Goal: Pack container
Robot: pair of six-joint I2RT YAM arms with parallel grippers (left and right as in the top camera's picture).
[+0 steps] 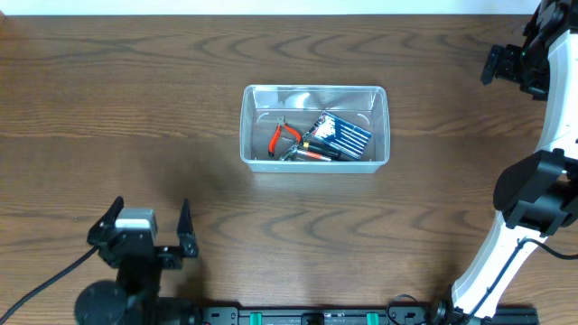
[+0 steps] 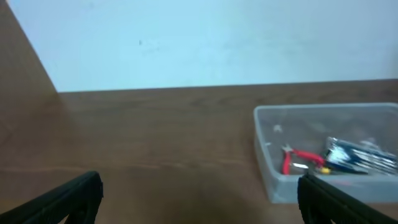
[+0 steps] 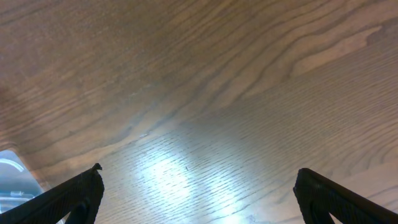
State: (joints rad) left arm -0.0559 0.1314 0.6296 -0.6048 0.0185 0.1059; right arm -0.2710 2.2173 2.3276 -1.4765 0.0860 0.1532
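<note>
The container (image 1: pixel 313 88), a clear shallow plastic bin, sits at the middle of the wooden table. Inside it lie red-handled pliers (image 1: pixel 282 135) and a blue and black pack (image 1: pixel 345 134) among other small tools. My left gripper (image 1: pixel 150 206) is at the front left of the table, well short of the bin, open with nothing in it. In the left wrist view the container (image 2: pixel 280 183) is at the right, with the pliers (image 2: pixel 300 158) inside and the left gripper (image 2: pixel 200 194) wide apart. My right gripper (image 1: pixel 502 65) hovers at the far right, open over bare wood (image 3: pixel 198 186).
The table's far edge meets a pale wall (image 2: pixel 205 43) in the left wrist view. A corner of the container (image 3: pixel 11 180) shows at the left edge of the right wrist view. The right arm's white base (image 1: pixel 488 271) stands at the front right.
</note>
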